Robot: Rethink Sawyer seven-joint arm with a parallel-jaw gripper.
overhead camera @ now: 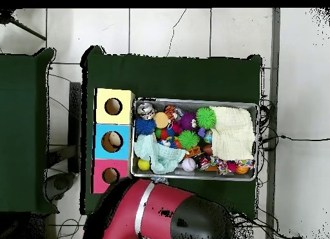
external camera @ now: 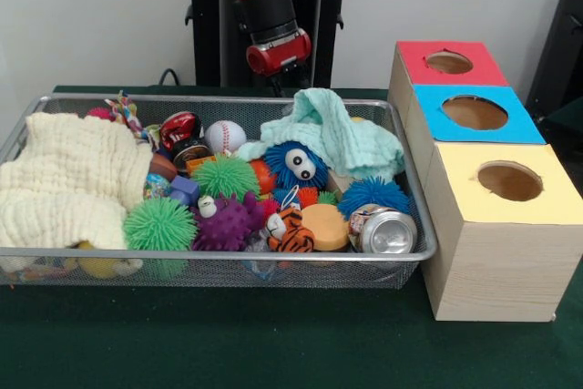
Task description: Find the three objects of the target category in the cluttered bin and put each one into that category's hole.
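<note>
Two cloths worry me most. From the left in the front view, the cream cloth [external camera: 68, 184] covers that end of the bin [external camera: 219, 257], and the mint cloth [external camera: 342, 134] drapes over toys near the right end, so a target could lie hidden under either, and a grab might snag fabric instead. Between them the spiky balls, the baseball [external camera: 224, 136] and the crushed can [external camera: 387, 232] are packed touching, which risks lifting a neighbour too. The bin is silver wire mesh, shallow, just beside the three boxes [external camera: 487, 184]. I cannot tell how the gripper stands; the arm [external camera: 269, 15] hangs behind the bin.
</note>
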